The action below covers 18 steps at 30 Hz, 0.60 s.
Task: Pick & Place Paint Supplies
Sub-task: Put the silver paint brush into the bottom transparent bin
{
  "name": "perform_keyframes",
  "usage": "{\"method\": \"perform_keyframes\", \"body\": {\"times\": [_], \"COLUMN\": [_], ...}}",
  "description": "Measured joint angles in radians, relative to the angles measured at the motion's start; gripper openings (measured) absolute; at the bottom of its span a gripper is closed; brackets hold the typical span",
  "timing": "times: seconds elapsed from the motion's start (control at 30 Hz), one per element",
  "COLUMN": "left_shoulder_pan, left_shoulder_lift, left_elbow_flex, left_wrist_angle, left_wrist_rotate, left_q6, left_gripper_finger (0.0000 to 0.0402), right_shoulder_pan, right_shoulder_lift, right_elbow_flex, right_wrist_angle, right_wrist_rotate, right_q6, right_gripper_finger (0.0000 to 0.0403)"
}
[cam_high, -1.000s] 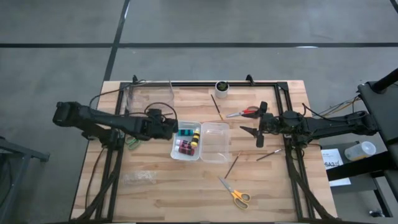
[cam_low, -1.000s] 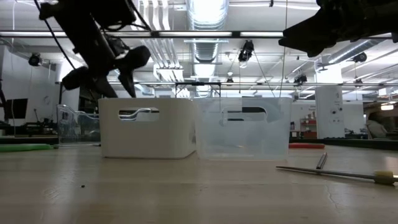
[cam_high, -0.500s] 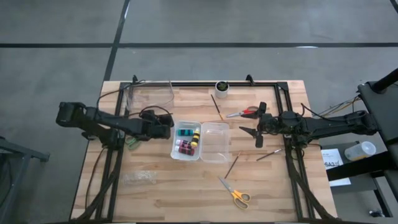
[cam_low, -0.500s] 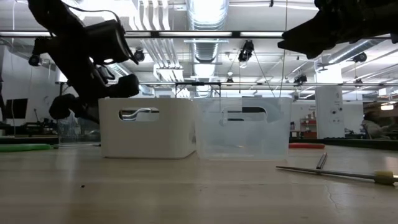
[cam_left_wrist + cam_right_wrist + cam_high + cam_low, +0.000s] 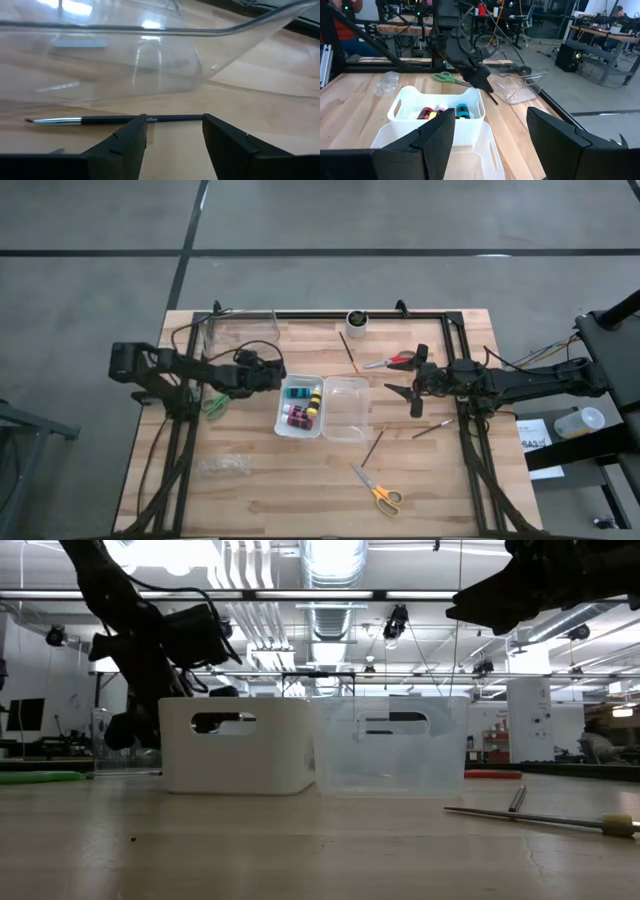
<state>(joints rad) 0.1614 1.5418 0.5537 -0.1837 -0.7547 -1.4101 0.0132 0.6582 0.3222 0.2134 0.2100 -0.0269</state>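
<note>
Left gripper [image 5: 174, 135]: I see my fingers parted and empty, low over the wood. A thin dark brush [image 5: 115, 119] lies just ahead of the fingertips, crossways to them, not touching.
Clear container [image 5: 150, 55]: it stands upright just beyond that brush.
White bin [image 5: 299, 405]: off to the side of my left gripper, holding the paint bottles [image 5: 299, 404].
Clear bin [image 5: 345, 408]: touching the white bin, between my two grippers.
Right gripper [image 5: 409, 393]: spread wide, nothing in it, raised above the table and facing the bins.
Red scissors [image 5: 392, 361]: on the table near my right gripper.
Yellow scissors [image 5: 377, 491]: well apart from both grippers, toward the table's front edge.
Two brushes [image 5: 373, 448]: on the table near the clear bin, between the right gripper and the yellow scissors.
</note>
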Motion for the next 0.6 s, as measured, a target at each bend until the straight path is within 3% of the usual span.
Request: {"method": "perform_keyframes", "body": {"times": [0.43,0.6], "left_shoulder_pan": [0.077,0.097], "left_shoulder_lift": [0.048,0.048], "left_elbow_flex": [0.001,0.002], "left_wrist_angle": [0.021,0.048], "left_wrist_rotate": [0.022,0.126], "left_q6": [0.07,0.083], "left_gripper_finger": [0.0195,0.0195], "right_shoulder_pan": [0.0,0.0], "right_shoulder_lift": [0.0,0.0], "right_elbow_flex": [0.0,0.0], "right_wrist_angle": [0.0,0.0], "right_wrist_rotate": [0.0,0.0], "right_q6": [0.0,0.0], "right_gripper_finger": [0.0244,0.0244]}}
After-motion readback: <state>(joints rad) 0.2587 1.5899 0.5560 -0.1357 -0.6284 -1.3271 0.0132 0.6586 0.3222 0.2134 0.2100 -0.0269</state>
